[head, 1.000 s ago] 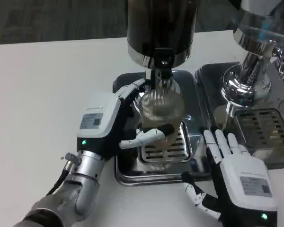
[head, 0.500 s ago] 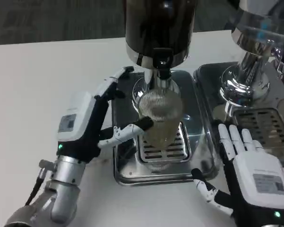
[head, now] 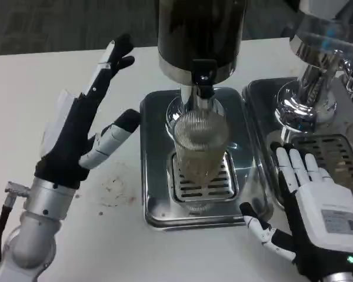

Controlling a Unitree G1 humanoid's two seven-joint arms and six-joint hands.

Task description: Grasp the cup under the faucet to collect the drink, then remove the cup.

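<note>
Ribbed clear glass cup [head: 199,160] stands upright on the slotted grate of the square stainless drip tray [head: 155,170], directly under the black-and-chrome faucet [head: 202,89] of the dark cylindrical drink dispenser [head: 201,35]. Pale liquid visible in the cup's lower part.

Left hand [head: 82,126]: left of the cup, well apart, over the white table [head: 41,88]; fingers spread, holding nothing, palm side turned toward the cup.

Right hand [head: 309,205]: right of the cup, near the tray's right edge; fingers extended and slightly apart, nothing in them.

Second chrome dispenser [head: 315,76] with its own drip tray [head: 335,158] stands further right of the cup. Small reddish stains [head: 113,189] on the table, left of the cup's tray.
</note>
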